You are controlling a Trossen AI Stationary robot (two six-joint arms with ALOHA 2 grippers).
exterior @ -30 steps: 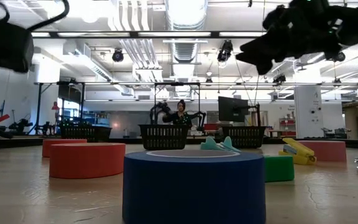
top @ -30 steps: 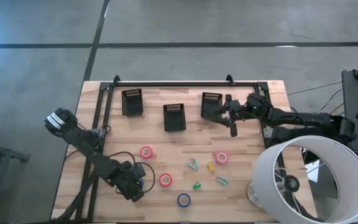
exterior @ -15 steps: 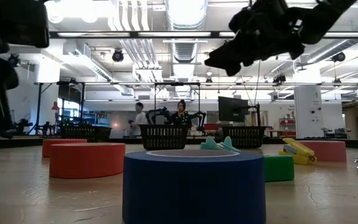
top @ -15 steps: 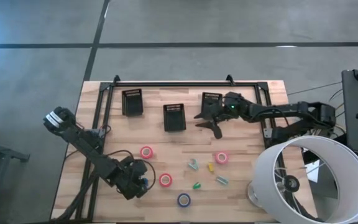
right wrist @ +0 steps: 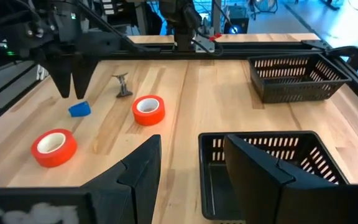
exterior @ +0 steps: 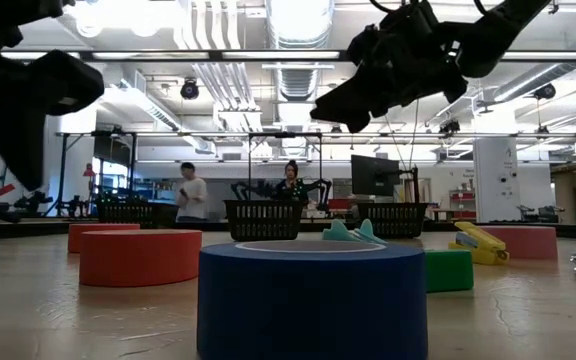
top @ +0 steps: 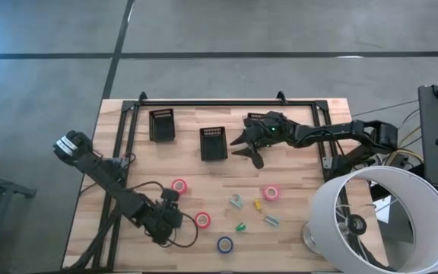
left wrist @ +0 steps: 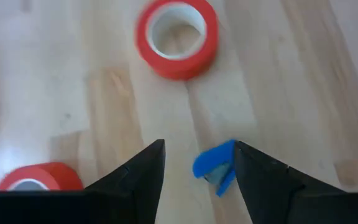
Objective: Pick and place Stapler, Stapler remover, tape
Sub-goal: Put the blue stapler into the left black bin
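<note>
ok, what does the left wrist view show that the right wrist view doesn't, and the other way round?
Only left wrist: nothing new, just a straight-down close-up of the small blue piece under the open left gripper.
Only right wrist: two black baskets, a small grey item, and the left gripper seen from outside.
Both: the blue piece and two red tape rolls.

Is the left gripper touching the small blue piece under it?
Apart. In the right wrist view the left gripper hangs open with bare wood between its tips and the blue piece.
</note>
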